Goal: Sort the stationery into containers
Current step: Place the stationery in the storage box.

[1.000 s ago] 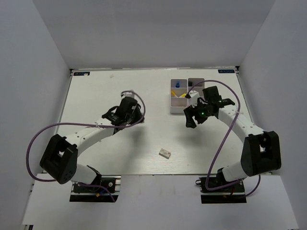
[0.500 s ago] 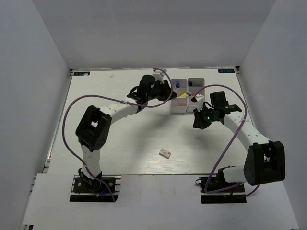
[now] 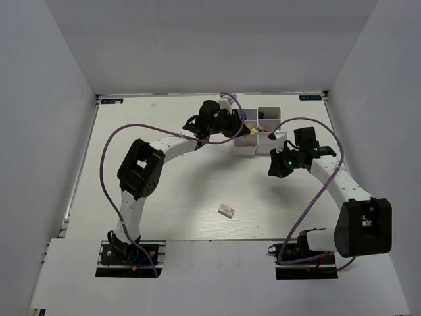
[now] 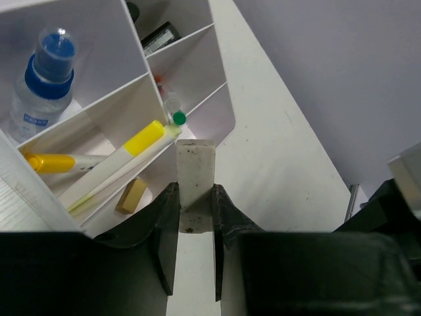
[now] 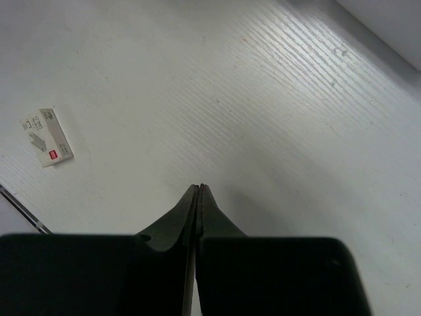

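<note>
My left tool [image 4: 194,201] has swung across to the white bins [image 4: 220,108], clamped narrow on a white eraser block [image 4: 195,168] that I hold just beside the compartment with the yellow-capped pens [image 4: 145,137]. My right tool [image 5: 198,194] has snapped shut on nothing and stayed over the counter [image 5: 283,99]. So the eraser only needs dropping in, while a small labelled white box [image 5: 47,137] lies unsorted.

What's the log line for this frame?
left gripper: shut on white rectangular eraser block, at white plastic bins | right gripper: shut, empty, above table | small white labelled block: loose on table
</note>
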Action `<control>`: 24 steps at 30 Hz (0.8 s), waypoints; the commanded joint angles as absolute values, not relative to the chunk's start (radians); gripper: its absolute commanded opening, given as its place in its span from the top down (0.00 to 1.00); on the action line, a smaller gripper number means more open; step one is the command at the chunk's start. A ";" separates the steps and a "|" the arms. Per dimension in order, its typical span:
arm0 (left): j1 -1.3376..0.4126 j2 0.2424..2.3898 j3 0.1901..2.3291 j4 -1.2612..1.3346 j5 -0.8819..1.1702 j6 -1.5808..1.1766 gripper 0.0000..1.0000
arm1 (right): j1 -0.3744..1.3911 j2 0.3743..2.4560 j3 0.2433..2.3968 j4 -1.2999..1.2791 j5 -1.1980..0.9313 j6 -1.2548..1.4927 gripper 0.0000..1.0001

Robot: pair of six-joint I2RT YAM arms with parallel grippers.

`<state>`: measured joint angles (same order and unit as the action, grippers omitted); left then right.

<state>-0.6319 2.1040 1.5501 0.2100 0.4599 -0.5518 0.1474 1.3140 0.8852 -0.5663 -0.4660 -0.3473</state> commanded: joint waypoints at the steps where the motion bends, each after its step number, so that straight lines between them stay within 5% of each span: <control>1: -0.635 2.103 1.583 0.178 0.485 -0.535 0.80 | 0.133 1.299 0.888 -0.548 -0.499 -0.342 1.00; 9: -0.635 2.112 1.574 0.120 0.476 -0.508 0.75 | 0.118 1.308 0.891 -0.548 -0.512 -0.342 1.00; 24: -0.635 2.161 1.649 0.043 0.437 -0.489 0.49 | 0.107 1.312 0.893 -0.552 -0.525 -0.348 0.91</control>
